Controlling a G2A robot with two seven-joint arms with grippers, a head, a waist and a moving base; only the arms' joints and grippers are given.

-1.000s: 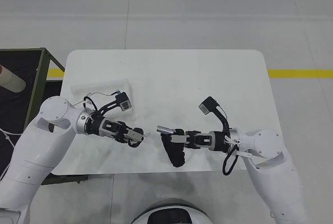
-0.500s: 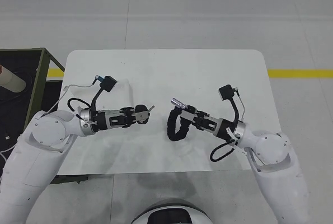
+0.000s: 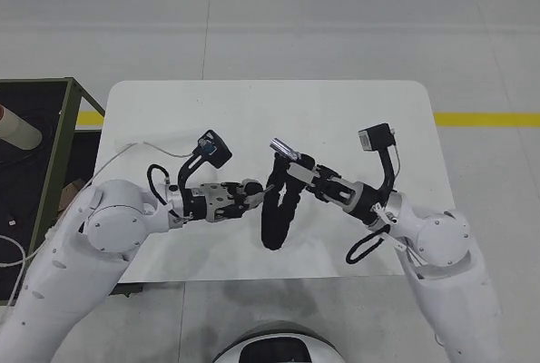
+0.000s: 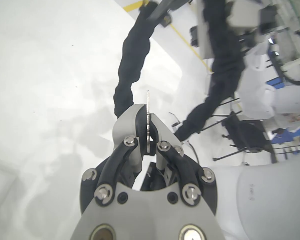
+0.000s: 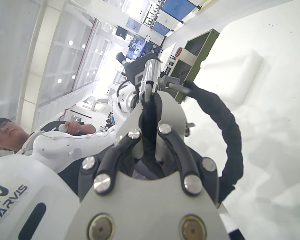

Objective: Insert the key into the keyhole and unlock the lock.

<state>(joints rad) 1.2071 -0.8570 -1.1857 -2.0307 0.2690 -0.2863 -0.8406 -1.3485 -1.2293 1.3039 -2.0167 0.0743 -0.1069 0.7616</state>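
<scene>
at the left gripper, the first risk is sitting right in the pinch. the key is being held edge-on by its lower part only, with the blade sticking out past the tips. any sideways push against metal is likely going to be twisting or sliding it between the pads.

next risk out: the key is pointing toward the cable rather than the lock, so a straight advance is probably going to be poking into the black sleeve. i cannot tell which way the keyhole is facing. picking the wrong face is risking a scrape along the lock's metal body instead of an entry.

further out, the lock is being carried in the air on a soft cable. my guess is that it is going to be yielding or swinging under insertion force unless the other arm is bracing it firmly.

left gripper: fingers sitting at a narrow gap, pressing on both flat faces of the key, touching nothing else.

right gripper: fingers clamping the cable just below the lock, whose metal body is standing out past the tips. the rest of the cable is looping away and down beside the gripper.

from above, both grippers are hovering over the middle of the table. the left one is sitting just beside the cable loop. the lock is sitting farther toward the back edge than the key. whether the loop's low end is touching the table, i cannot tell.
</scene>
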